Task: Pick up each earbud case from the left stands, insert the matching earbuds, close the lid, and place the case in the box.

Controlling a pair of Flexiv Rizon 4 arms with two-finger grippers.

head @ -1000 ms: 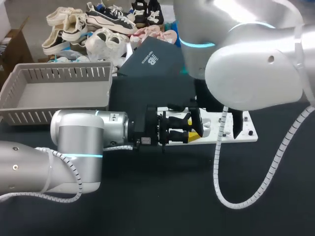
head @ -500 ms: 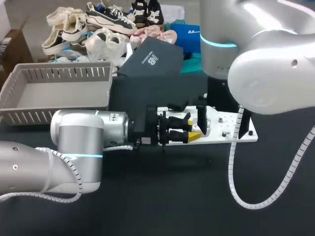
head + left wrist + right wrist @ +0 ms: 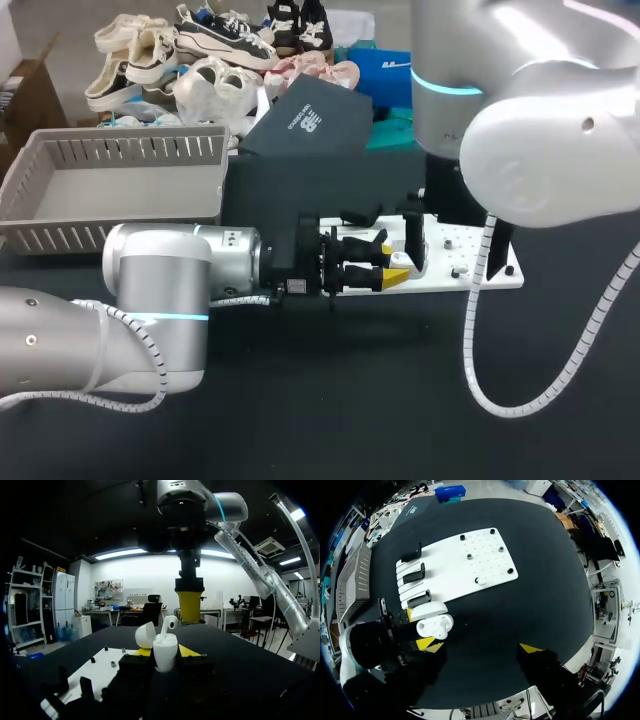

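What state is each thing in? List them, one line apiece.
case: upright, gripped in left tool
lid: open
earbud: sticking up out of case
left tool: shut on case
right tool: open, holding nothing, above case
stands: no case on them

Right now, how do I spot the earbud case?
Above the black table, beside the stand end of the white board, my left gripper holds the earbud case. It is the only white egg-like thing there: lid flipped open, one earbud sticking up.
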